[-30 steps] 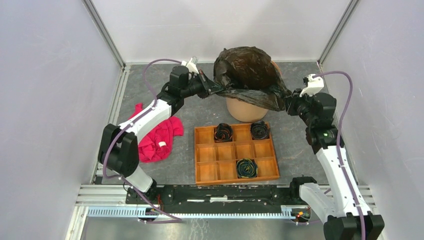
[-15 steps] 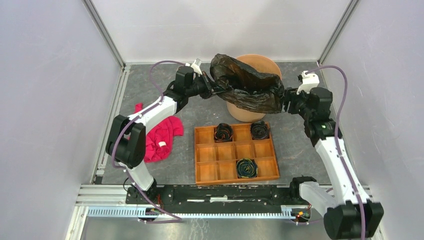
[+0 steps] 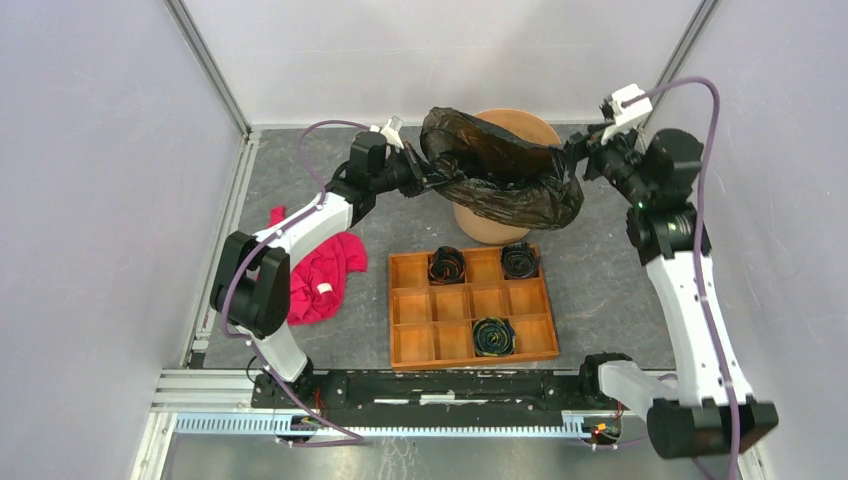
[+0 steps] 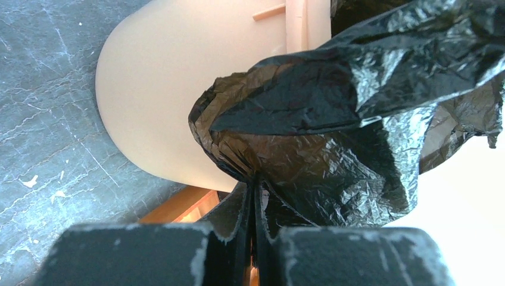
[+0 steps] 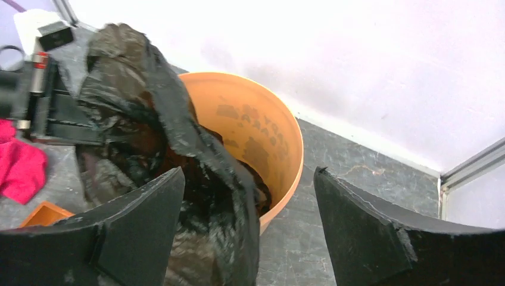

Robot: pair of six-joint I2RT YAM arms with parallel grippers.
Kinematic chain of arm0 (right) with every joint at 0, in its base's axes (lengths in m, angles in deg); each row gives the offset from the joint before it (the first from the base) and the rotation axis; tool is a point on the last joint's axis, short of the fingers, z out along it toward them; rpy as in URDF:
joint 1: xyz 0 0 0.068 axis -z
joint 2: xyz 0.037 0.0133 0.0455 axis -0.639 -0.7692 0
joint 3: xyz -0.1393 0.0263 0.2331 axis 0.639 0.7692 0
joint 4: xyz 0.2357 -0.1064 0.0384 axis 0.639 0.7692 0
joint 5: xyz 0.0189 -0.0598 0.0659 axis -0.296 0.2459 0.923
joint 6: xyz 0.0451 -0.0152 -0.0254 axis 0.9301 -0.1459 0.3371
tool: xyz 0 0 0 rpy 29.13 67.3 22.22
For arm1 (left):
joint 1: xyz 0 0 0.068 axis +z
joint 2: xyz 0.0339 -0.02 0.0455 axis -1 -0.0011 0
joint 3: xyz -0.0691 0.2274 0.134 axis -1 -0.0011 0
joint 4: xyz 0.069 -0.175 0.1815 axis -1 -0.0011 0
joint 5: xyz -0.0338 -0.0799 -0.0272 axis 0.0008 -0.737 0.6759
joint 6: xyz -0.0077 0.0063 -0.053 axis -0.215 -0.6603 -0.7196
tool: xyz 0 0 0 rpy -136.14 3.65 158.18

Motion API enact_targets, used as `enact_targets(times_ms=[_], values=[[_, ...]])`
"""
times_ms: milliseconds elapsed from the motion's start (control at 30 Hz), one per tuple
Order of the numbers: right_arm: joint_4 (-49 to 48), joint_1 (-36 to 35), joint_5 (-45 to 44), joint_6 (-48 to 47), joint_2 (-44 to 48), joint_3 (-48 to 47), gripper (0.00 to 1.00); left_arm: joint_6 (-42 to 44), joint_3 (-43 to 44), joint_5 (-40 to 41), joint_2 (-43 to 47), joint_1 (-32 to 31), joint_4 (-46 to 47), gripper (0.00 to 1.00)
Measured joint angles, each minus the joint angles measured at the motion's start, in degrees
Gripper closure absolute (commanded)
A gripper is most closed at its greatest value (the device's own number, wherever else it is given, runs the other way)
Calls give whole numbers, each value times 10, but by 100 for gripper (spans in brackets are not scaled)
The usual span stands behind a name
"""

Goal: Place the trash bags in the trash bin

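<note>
The black, crinkly trash bag (image 3: 500,175) lies over the front half of the pale orange trash bin (image 3: 525,122), whose back rim shows behind it. My left gripper (image 3: 425,182) is at the bin's left side, shut on a bunched edge of the bag. In the left wrist view its jaws (image 4: 255,185) pinch the bag (image 4: 333,137) beside the bin wall (image 4: 161,101). My right gripper (image 3: 580,155) hovers by the bin's right rim, open. In the right wrist view its fingers (image 5: 249,173) stand wide, with the bag (image 5: 149,137) loose between them over the bin (image 5: 268,125).
A compartmented wooden tray (image 3: 392,310) lies in front of the bin with three dark rolled bundles (image 3: 493,336) in its cells. A red cloth (image 3: 325,275) lies on the floor at the left. Walls and metal rails close in the back and both sides.
My right gripper opened, let go of the bag and rose back to the right. The bag slid off the bin's back rim and now hangs over the front. The left gripper kept its grip.
</note>
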Motion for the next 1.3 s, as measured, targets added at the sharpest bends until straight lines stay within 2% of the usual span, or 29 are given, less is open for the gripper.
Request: enact_targets(times_ms=[100,367,433,500,567,633,700,900,1067,1167,1300], values=[[-22,0,4,0,-58,-13,25,0,0,0,1,0,0,91],[-41,1,95,-18,-129,-10,26,0,0,-2,1,0,0,91],[-48,1,108,-22,-134,-10,33,0,0,-3,1,0,0,92],[-61,1,112,-23,-141,-10,48,0,0,-3,1,0,0,92],[-71,1,111,-21,-151,-11,72,0,0,-3,1,0,0,92],[-87,1,103,-12,-165,-12,90,0,0,-3,1,0,0,92],[-99,1,73,10,-177,-12,98,0,0,-3,1,0,0,92],[-173,9,-26,79,-207,-11,100,0,0,-3,1,0,0,92],[-204,21,-26,83,-287,-56,99,0,6,-2,1,0,-1,92],[-207,33,-19,81,-342,-80,96,0,15,-2,1,0,0,92],[-209,58,-8,81,-370,-80,89,0,27,-2,-4,0,1,92]])
